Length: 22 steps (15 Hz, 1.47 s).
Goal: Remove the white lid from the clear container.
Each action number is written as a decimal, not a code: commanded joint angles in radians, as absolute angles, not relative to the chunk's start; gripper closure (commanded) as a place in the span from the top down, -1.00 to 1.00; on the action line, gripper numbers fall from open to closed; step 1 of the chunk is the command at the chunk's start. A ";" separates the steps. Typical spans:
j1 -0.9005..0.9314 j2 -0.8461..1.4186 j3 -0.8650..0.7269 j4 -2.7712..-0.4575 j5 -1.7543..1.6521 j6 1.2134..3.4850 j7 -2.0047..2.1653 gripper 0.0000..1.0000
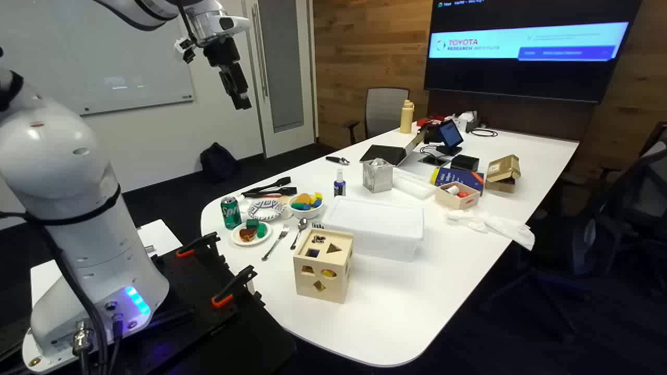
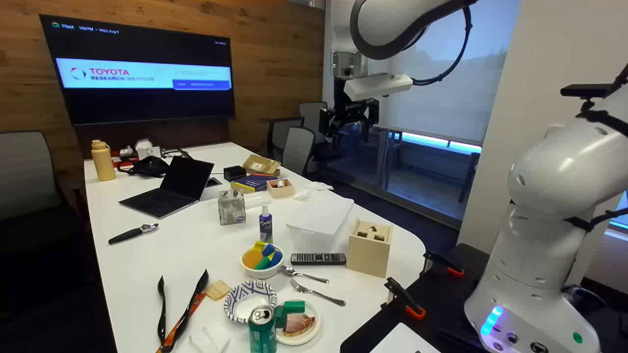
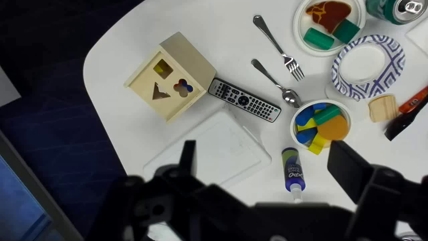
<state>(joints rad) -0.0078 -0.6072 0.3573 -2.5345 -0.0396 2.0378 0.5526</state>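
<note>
Well below the gripper (image 3: 265, 160), the lid (image 3: 220, 144) on its container (image 1: 388, 247)

Seen past one jaw in the wrist view, the lid is partly hidden; its container rests on the surface (image 1: 391, 307). The gripper hangs high above, jaws spread wide, holding nothing.

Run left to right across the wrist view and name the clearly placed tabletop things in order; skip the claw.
Wooden shape cube → white lid → remote control → spray bottle → white bowl of coloured blocks → patterned bowl → green can. Fork and spoon are left unranked: they overlap left to right.
</note>
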 commanded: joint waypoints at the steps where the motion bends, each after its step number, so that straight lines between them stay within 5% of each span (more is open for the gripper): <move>1: 0.013 -0.602 0.338 -2.533 -0.053 2.035 0.563 1.00; 6: 0.013 -0.602 0.338 -2.533 -0.053 2.035 0.563 1.00; 17: -0.161 0.069 0.515 -2.344 -0.686 2.196 0.737 1.00; 22: 0.108 0.362 0.246 -2.164 -0.854 2.193 0.740 1.00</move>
